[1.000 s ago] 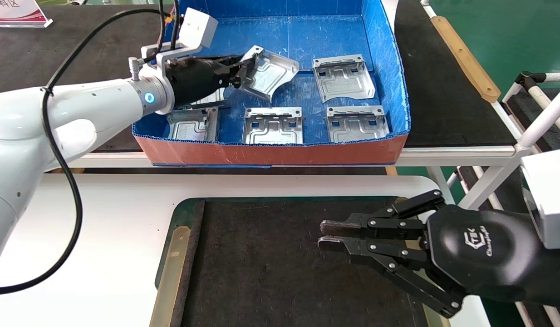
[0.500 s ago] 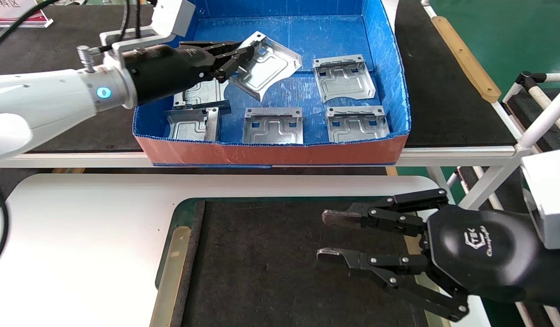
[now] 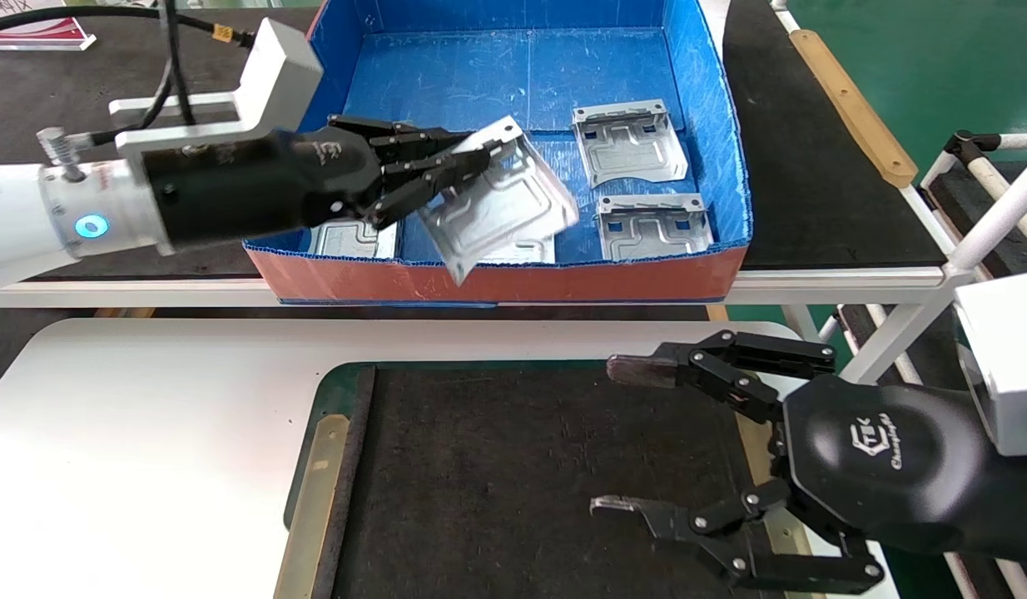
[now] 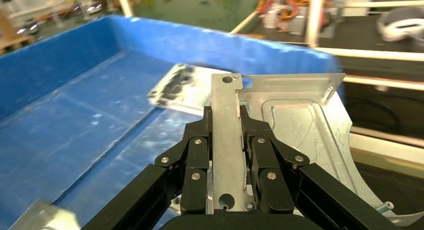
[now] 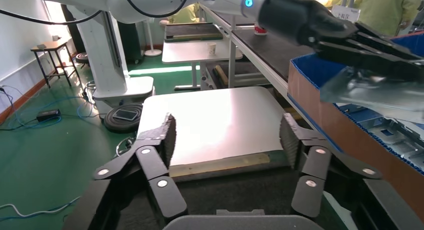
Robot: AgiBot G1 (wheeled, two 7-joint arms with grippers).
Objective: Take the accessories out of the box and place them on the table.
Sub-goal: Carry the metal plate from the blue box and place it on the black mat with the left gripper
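Note:
My left gripper (image 3: 472, 162) is shut on the bent edge of a silver stamped plate (image 3: 501, 204) and holds it tilted in the air over the front wall of the box (image 3: 497, 281). In the left wrist view the gripper (image 4: 226, 119) clamps the plate's flange (image 4: 226, 140). Two plates (image 3: 628, 141) (image 3: 655, 226) lie on the blue floor at the right, and two more (image 3: 347, 240) (image 3: 522, 249) are partly hidden behind the arm and the held plate. My right gripper (image 3: 617, 437) is wide open and empty over the black mat (image 3: 497, 482) on the white table (image 3: 147, 433).
The box stands on a black bench (image 3: 813, 166) with a white frame, behind the table. A white tube rack (image 3: 988, 208) stands at the right. A tan strip (image 3: 314, 491) edges the mat's left side.
My left gripper has lifted the plate and carried it toward the box's front wall. My right gripper has opened from nearly shut to wide open.

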